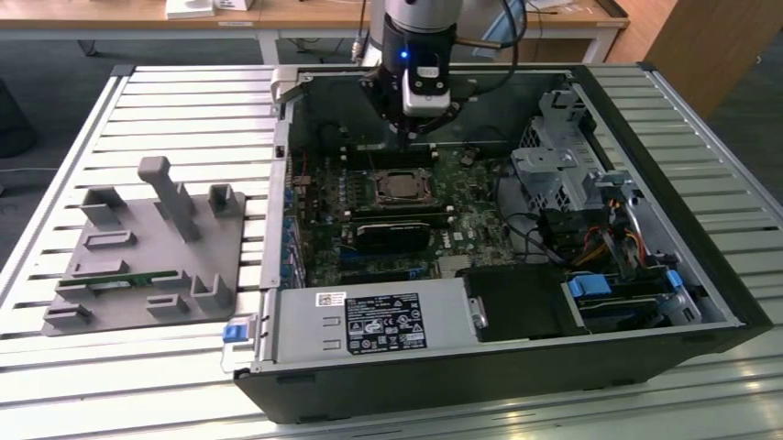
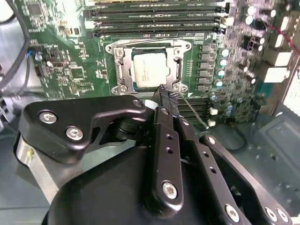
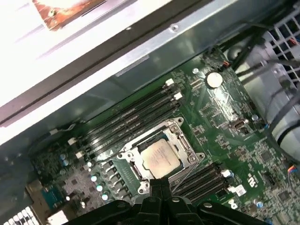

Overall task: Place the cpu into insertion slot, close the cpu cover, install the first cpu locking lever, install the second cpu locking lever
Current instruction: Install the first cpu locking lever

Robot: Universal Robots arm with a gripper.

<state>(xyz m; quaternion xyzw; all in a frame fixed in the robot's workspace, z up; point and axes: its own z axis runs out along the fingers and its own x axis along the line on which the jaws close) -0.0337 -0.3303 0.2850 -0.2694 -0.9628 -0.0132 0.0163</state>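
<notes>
- The pincer (image 1: 413, 137) hangs inside the open computer case (image 1: 490, 385), which lies on its side on the slatted desk (image 1: 183, 92). The arm comes down from the far side.
- Its two fingers are pressed together to a narrow tip, with nothing between them.
- The cpu (image 2: 149, 70) lies flat in its socket (image 2: 121, 75) on the green board (image 2: 75, 75), metal top facing up.
- The cover (image 2: 179, 65) appears to be down over the cpu, framing it on all four sides.
- In both wrist views the pincer's tip sits right at one edge of the socket frame, and the cpu is just beyond it. Whether the tip touches the frame cannot be told.
- In the exterior view the cpu lies just to the near side of the pincer and below it.
- A thin metal rod (image 2: 192, 110) runs out at a slant from the socket corner beside the tip. This is judged to be a locking lever not yet seated.
- The cpu is square, so it has no long axis to line up with.
- Room is tight: rows of memory slots (image 3: 136, 115) flank the socket on two sides, and a black card (image 1: 394, 236) lies just nearer.
- The drive cage (image 1: 556, 174) stands to the exterior view's right, and the case wall rises on the far side. Open room is mainly straight up.
- A grey tray (image 1: 135, 247) sits on the desk to the exterior view's left, well apart.
</notes>
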